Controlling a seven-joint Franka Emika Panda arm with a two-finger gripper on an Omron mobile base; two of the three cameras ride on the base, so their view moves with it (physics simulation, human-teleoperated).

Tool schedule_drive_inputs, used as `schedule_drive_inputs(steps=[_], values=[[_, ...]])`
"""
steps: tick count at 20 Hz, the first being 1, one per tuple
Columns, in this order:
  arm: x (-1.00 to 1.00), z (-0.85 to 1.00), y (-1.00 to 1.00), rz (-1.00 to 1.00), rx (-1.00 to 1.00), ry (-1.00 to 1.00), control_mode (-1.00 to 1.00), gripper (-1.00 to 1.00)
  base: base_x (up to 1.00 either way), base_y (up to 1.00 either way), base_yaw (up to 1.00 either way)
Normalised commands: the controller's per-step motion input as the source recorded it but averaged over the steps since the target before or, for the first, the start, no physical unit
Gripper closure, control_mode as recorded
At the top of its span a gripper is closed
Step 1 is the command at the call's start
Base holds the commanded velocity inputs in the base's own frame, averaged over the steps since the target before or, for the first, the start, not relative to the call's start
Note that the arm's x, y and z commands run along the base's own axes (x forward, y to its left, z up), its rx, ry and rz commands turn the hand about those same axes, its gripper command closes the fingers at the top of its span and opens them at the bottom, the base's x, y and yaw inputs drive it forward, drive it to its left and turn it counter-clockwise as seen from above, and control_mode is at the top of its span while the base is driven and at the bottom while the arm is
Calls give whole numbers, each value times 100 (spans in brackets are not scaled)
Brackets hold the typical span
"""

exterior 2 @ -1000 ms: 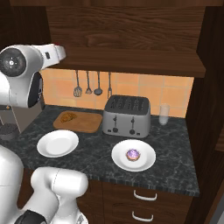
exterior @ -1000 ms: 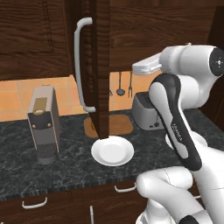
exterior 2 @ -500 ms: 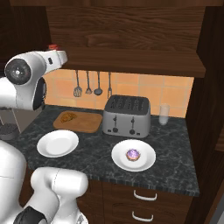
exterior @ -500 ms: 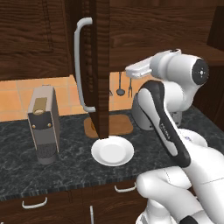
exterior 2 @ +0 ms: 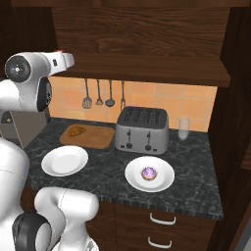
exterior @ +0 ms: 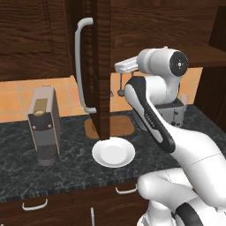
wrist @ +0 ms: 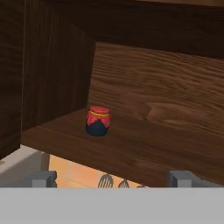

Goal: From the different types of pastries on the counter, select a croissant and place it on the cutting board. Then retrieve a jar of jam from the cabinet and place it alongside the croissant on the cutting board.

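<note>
Spread wide, the jaws of the gripper (wrist: pixel 112 177) hold nothing, their two grey fingertips (wrist: pixel 43 178) standing far apart at the bottom of the hand view. Ahead of them and slightly toward the left finger, well apart from both, the jar of jam (wrist: pixel 98 121) stands upright on the dark wood shelf of the cabinet (wrist: pixel 144 144), close to the corner where the shelf meets the side wall. Its top is a red cloth cover tied with a yellow band, and its body looks dark from here.

Below the jaws, under the shelf edge, the tops of hanging kitchen utensils (wrist: pixel 105 180) peek against the orange tiles. In the right base view the gripper end (exterior 2: pixel 62 59) is raised to shelf height, near the front edge of the shelf. Far below it on the counter (exterior 2: pixel 196 166) lies the cutting board (exterior 2: pixel 93 138) with the croissant (exterior 2: pixel 76 131) resting on its left part. Just beside the board stands a toaster (exterior 2: pixel 142 129); nearer the counter's front edge sit an empty white plate (exterior 2: pixel 64 160) and a second plate (exterior 2: pixel 149 174) carrying the cupcake (exterior 2: pixel 149 173). In the left base view the open cabinet door (exterior: pixel 102 70) with its curved pale handle (exterior: pixel 81 66) hangs just beside the hand.
</note>
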Motion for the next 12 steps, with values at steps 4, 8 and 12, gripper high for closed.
schedule_drive_inputs(steps=[4, 8, 12], values=[[31, 1, 2, -1, 0, 0, -100, -100, 0, 0, 0], [5, 0, 0, 0, 0, 0, -100, -100, 0, 0, 0], [32, 1, 0, 0, 0, 0, -100, -100, 0, 0, 0]])
